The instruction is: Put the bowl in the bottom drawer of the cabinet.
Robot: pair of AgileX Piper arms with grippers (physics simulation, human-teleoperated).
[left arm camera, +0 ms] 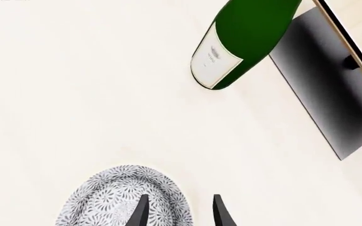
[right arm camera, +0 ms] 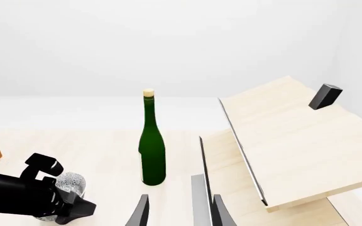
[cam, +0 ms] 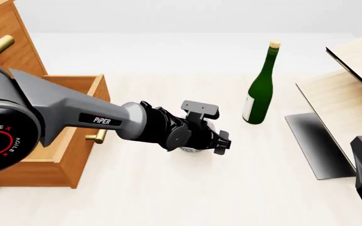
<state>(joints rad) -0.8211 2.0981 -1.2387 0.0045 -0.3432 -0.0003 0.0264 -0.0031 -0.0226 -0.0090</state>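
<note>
The speckled bowl (left arm camera: pixel 115 200) rests on the table; only a sliver of the bowl (cam: pixel 188 150) shows under the left arm in the front view. My left gripper (left arm camera: pixel 181 213) is open and straddles the bowl's rim, one finger over the inside and one outside it. At the far left stands the cabinet (cam: pixel 8 37), its bottom drawer (cam: pixel 83 160) pulled out and open at the top. My right gripper (right arm camera: pixel 181 213) is open and holds nothing, low at the front right near the pale furniture.
A tall green bottle (cam: pixel 259 89) stands just beyond the bowl, to its right. Pale light-wood furniture (cam: pixel 350 94) with a dark panel (cam: pixel 316 141) fills the right side. The drawer's brass handle (cam: pixel 96 137) sticks out beside the left arm.
</note>
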